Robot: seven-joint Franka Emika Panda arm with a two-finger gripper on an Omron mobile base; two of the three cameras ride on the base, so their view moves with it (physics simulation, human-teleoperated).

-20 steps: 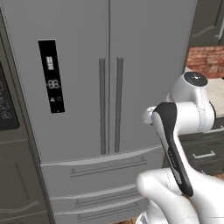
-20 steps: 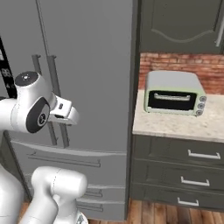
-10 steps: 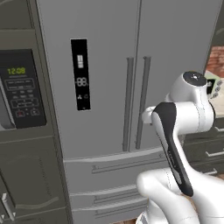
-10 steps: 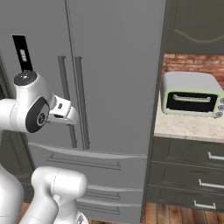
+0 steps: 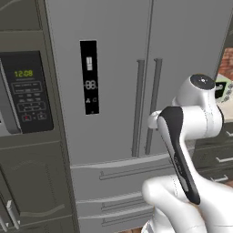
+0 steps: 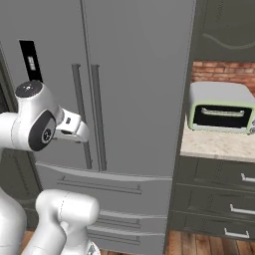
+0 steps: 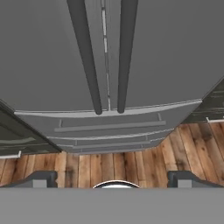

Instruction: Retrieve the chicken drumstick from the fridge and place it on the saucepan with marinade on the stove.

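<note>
**Ana:** Right at the bottom of the hand view, the hand (image 7: 112, 180) has its two fingertips (image 7: 40, 178) spread wide apart with nothing between them. It faces the fridge (image 5: 123, 77), short of the doors.

**Ben:** And the chicken drumstick?

**Ana:** Presumably behind those shut French doors; I can't see it, so its long axis and which way it points can't be told. I'd expect something small, light, a bit greasy and slightly yielding, best pinched across the thick meaty end, not the thin bone.

**Ben:** So the doors come first. What is there to grab?

**Ana:** Two long bar handles (image 7: 107, 57), stiff and smooth, standing close together either side of the centre seam. Their long axes run upright along the doors. In the hand view they run from the top edge down towards the drawers (image 7: 109, 131), converging slightly. I'd close across one bar with the fingers set crosswise to it.

**Ben:** Anything nearby to mind?

**Ana:** A wall oven with a green clock (image 5: 25, 91) sits just beside the fridge on its display side, and a toaster oven (image 6: 221, 107) rests on the surface on the other side. Both are well clear of the handles.
</note>
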